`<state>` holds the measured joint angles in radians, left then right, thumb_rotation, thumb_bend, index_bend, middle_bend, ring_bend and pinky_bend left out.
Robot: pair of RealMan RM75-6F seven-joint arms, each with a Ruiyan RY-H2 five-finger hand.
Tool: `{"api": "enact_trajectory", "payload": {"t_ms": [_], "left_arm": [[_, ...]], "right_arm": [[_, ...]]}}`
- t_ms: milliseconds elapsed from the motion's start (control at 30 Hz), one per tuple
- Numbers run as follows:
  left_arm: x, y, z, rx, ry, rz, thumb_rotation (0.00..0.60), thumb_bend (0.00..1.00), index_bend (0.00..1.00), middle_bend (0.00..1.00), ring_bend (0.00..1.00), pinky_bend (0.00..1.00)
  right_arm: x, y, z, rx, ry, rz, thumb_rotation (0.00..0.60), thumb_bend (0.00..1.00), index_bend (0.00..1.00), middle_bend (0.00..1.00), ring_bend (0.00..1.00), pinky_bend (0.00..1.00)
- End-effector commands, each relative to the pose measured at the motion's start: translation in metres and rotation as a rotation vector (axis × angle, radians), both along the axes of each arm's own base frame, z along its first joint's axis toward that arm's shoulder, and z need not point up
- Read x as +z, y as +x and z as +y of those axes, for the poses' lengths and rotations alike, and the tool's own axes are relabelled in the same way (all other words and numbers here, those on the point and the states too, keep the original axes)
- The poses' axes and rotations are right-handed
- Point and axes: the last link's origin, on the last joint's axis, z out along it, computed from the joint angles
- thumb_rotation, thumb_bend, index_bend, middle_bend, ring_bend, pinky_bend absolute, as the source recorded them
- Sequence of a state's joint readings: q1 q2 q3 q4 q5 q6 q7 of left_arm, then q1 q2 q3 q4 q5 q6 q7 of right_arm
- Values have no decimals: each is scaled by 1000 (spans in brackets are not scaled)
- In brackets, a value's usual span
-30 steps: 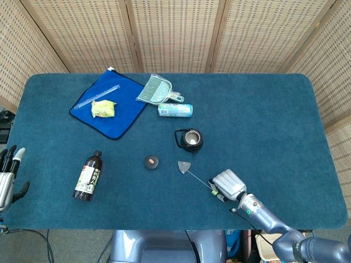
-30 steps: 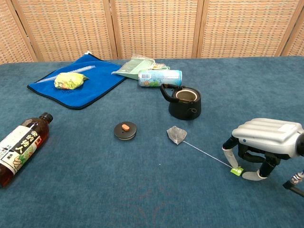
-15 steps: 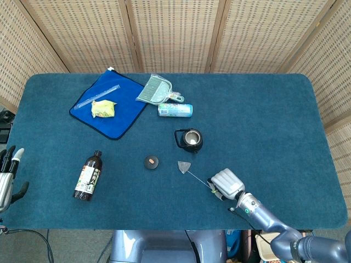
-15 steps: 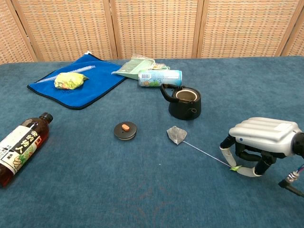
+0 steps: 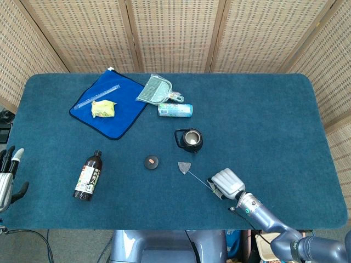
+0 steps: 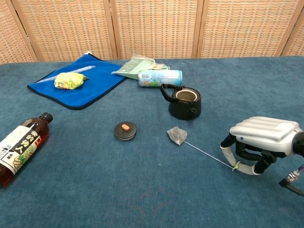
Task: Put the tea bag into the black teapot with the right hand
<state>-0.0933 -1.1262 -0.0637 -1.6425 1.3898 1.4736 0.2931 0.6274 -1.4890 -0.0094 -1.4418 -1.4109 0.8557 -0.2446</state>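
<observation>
One tag (image 6: 234, 166) of the tea bag (image 6: 176, 135) is pinched by the right hand (image 6: 260, 142); the black teapot (image 6: 184, 103) stands beyond, lid off.

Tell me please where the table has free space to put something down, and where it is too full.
Free: the table's whole right part beyond the black teapot, and the near strip between bottle and right hand. Crowded: the far left, with blue cloth, dustpan and can.

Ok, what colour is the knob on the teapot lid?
Orange; the knob shows best in the chest view.
</observation>
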Motion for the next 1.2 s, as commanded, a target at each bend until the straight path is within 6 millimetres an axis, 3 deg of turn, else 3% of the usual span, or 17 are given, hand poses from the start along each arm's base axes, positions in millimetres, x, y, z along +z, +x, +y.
{"api": "enact_trajectory", "payload": {"t_ms": [33, 367, 1200], "left_arm": [[0, 0, 0, 1, 0, 0, 600, 349, 0, 0, 0, 0], [0, 0, 0, 2, 0, -1, 600, 350, 0, 0, 0, 0], [-10, 4, -5, -14, -39, -17, 600, 350, 0, 0, 0, 0]], "right_arm": [[0, 0, 0, -2, 0, -1, 600, 593, 601, 967, 989, 1000], [4, 4, -1, 6, -13, -28, 600, 603, 622, 969, 989, 1000], [73, 55, -40, -27, -148, -330, 600, 604, 643, 970, 989, 1000]]}}
